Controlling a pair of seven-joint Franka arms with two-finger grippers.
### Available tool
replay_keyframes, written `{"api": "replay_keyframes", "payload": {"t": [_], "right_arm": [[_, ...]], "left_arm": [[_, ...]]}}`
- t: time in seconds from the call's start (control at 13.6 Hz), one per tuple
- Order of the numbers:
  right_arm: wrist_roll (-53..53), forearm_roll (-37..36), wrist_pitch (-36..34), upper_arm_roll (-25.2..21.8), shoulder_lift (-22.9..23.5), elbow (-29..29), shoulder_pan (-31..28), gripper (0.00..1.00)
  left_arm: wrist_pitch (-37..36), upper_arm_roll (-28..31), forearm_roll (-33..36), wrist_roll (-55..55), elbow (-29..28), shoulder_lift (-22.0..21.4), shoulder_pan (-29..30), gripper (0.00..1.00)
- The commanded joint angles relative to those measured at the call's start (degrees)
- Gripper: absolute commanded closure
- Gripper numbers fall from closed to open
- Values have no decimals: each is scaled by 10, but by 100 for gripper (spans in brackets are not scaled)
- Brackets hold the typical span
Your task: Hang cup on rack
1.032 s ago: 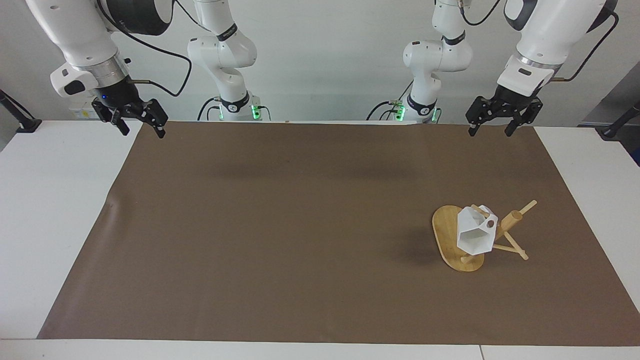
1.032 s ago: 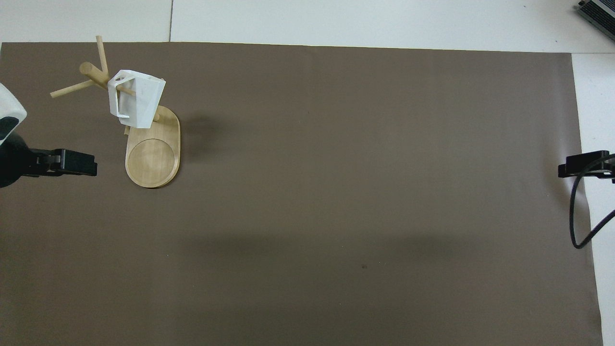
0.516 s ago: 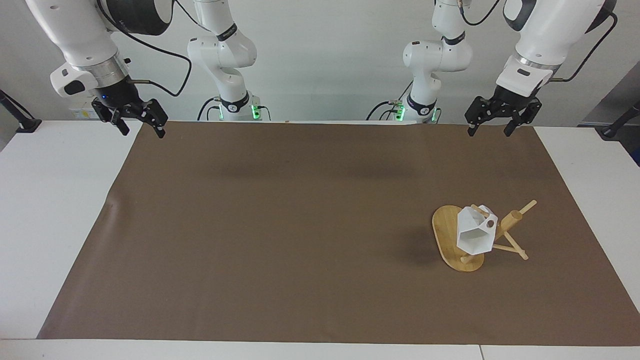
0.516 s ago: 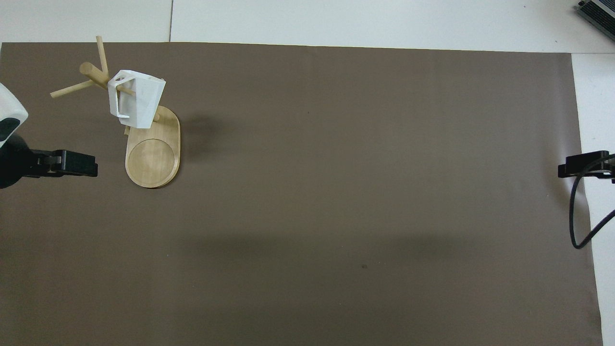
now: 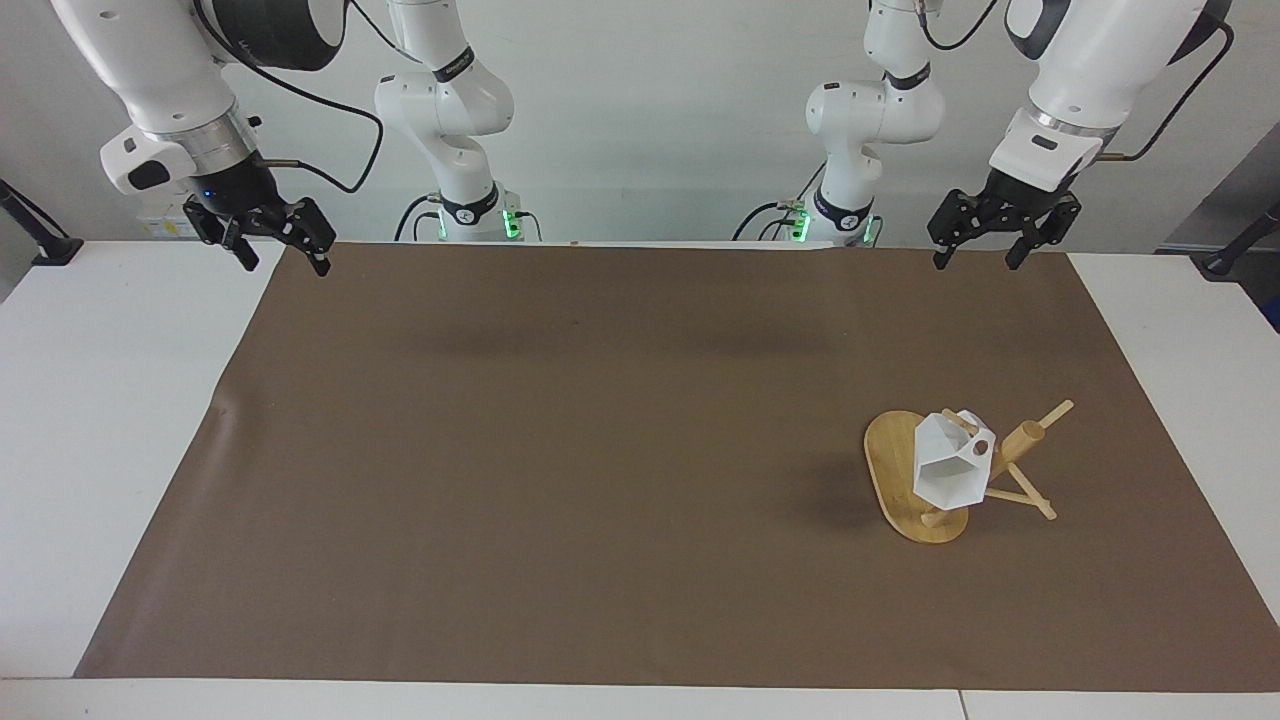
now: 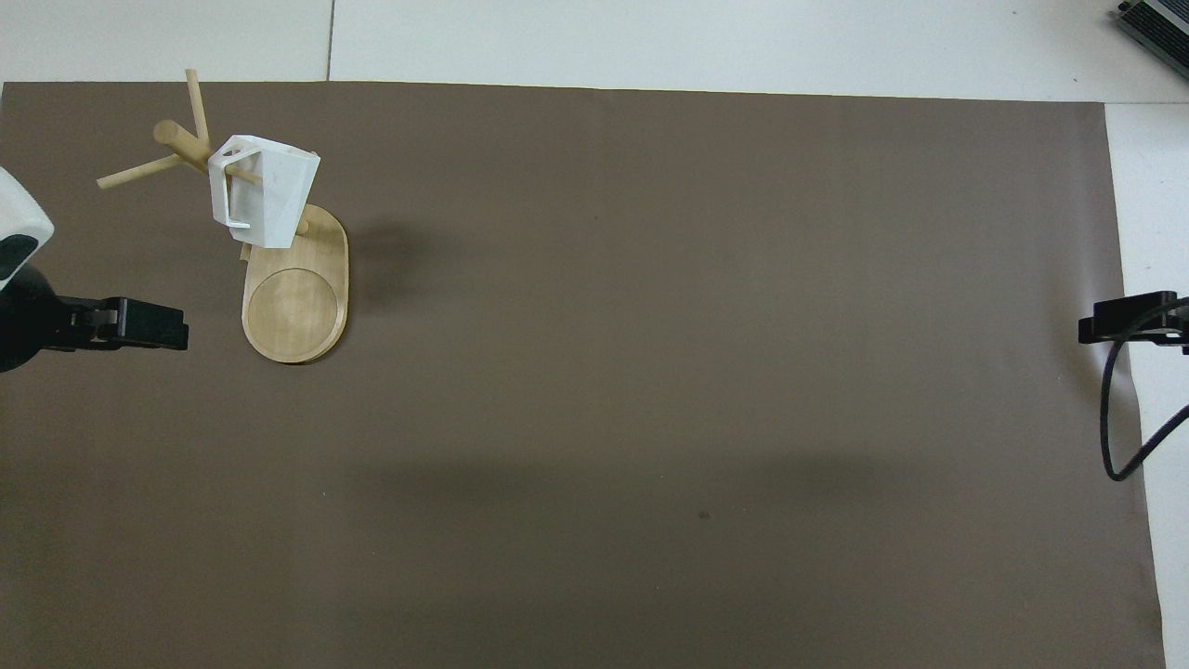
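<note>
Cup (image 5: pixel 948 468) hangs on rack (image 5: pixel 905 490) peg, well apart from left gripper (image 5: pixel 972 262). Right gripper (image 5: pixel 282 264) waits. Both grippers' fingers apart, empty.

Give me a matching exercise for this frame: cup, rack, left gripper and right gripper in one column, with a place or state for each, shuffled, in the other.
Things:
1. cup
2. rack
3. left gripper
4. right gripper

Places or states:
A. open, raised at the right arm's end of the brown mat
B. stands on the mat
C. hangs on a peg
D. open, raised at the left arm's end of the mat

Pairs: 1-C, 2-B, 3-D, 4-A
</note>
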Motion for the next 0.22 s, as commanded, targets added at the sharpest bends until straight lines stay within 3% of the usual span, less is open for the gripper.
{"api": "replay_keyframes", "payload": {"t": [0.0,0.15], "right_arm": [[13,-4,-6,4,-2,-2,-3,0],[11,-4,-6,4,-2,-2,-3,0]], "left_arm": [[-17,-1,-5,9,7,-10,3,0],[-15,-1,-5,11,5,-10,3,0]]}}
